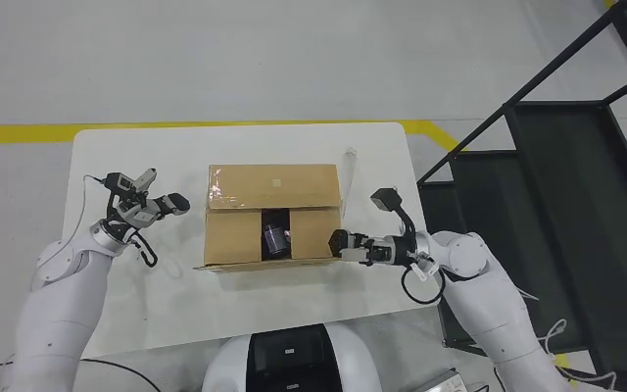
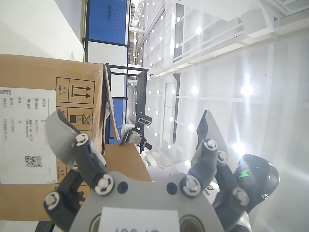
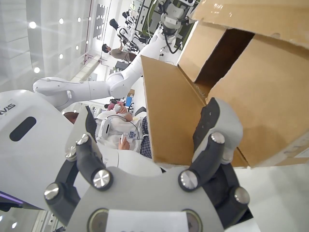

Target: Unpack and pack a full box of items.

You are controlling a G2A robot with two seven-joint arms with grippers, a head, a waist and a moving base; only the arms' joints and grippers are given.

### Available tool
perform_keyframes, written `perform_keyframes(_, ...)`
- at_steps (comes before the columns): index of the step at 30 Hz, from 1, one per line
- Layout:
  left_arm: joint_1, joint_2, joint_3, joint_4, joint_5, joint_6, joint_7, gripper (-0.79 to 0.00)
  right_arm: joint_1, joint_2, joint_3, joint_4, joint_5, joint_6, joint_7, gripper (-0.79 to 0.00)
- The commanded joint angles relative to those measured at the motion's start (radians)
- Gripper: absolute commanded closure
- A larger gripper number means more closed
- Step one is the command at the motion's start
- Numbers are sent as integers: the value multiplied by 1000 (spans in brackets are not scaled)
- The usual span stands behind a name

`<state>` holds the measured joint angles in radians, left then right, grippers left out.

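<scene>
I am holding my right gripper [image 1: 339, 243] spread wide at the right end of the box [image 1: 274, 186], and its fingers [image 3: 212, 121] seem to be straddling the edge of a raised flap [image 3: 169, 112]. The box is sitting mid-table [image 1: 147, 304], its top parted over a dark item [image 1: 276, 238]. My left gripper [image 1: 165, 199] is hovering open just off the box's left side. Opening looks like the step: I should be pinching the flap near its free edge, folding it outward slowly, and bracing the box with the left.
</scene>
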<state>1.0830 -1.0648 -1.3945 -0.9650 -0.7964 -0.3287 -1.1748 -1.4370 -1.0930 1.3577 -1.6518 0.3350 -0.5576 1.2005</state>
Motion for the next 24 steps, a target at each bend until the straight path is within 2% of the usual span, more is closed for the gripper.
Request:
perform_keyframes(1,0,0,-2,1,-2,3,4,-785,-20,4,-3,-20,-11,0,20,-785)
perform_keyframes(10,1,-3,-4,1,-1,10,8,-785,-88,19,-30,-76,-72,18,78,-785)
perform_keyframes(21,2,-3,-12,1,8,13,4,-785,-104,29,-87,-53,-185,32,52,-785)
perform_keyframes(24,2,-5,-9,4,8,12,4,-785,-91,28,-107,-28,-241,36,12,-785)
